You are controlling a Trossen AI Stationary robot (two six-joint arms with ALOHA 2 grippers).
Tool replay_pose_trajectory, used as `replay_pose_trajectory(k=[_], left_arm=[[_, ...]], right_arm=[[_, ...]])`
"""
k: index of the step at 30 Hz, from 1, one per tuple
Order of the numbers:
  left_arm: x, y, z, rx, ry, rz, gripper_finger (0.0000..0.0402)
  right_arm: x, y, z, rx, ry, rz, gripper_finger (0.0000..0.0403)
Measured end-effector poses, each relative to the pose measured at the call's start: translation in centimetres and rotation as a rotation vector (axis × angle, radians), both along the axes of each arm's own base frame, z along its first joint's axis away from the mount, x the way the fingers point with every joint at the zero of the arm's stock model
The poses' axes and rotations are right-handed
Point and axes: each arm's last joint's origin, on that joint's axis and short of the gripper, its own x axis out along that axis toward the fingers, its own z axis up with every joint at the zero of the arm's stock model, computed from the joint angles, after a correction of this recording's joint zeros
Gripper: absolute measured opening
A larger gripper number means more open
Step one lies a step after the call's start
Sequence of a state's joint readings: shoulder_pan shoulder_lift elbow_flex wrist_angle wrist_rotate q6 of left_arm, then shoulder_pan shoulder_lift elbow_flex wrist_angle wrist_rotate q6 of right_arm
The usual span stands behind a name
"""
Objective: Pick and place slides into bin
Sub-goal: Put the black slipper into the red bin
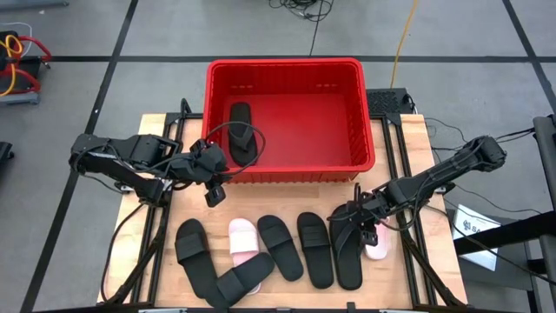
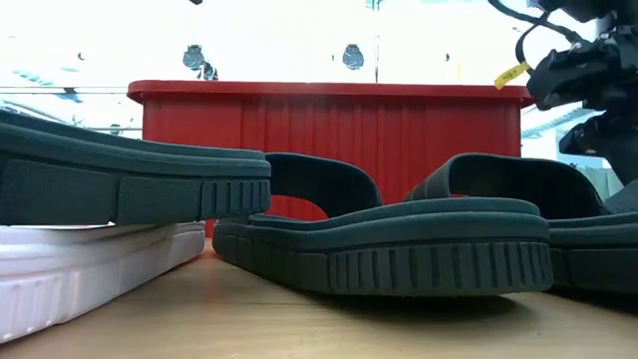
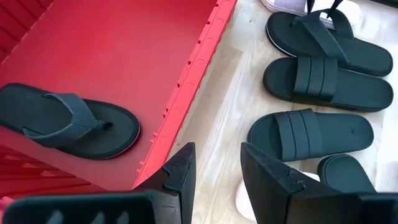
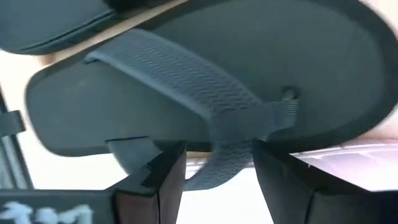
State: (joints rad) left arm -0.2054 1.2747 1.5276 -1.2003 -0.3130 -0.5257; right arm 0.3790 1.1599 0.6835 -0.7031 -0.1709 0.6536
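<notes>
A black flip-flop (image 1: pixel 349 246) lies flat on the wooden table (image 1: pixel 156 226) near the right end of the row of slides, its long axis running from the bin toward the table's near edge. My right gripper (image 1: pixel 359 228) sits over it, fingers apart on either side of a thong strap. Another black flip-flop (image 1: pixel 241 132) lies lengthwise inside the red bin (image 1: pixel 287 68). My left gripper (image 1: pixel 214 196) hovers open beside the bin's front wall.

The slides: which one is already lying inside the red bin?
Only the black thong flip-flop, near the left wall of the bin. All the other slides lie on the wooden table in front of it.
</notes>
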Motion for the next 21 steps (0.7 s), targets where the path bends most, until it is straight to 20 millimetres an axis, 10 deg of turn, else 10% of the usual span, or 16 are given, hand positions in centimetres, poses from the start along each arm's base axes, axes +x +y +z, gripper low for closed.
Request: replay_pose_trajectory(k=[11, 21], left_arm=[[0.0, 0.0, 0.0, -0.007, -0.002, 0.009, 0.012], [0.0, 0.0, 0.0, -0.016, -0.005, 0.02, 0.012]], right_arm=[[-0.4, -0.8, -0.8, -0.171, -0.002, -0.153, 0.0156], [-0.6, -0.8, -1.1, -0.174, 0.001, -0.158, 0.001]])
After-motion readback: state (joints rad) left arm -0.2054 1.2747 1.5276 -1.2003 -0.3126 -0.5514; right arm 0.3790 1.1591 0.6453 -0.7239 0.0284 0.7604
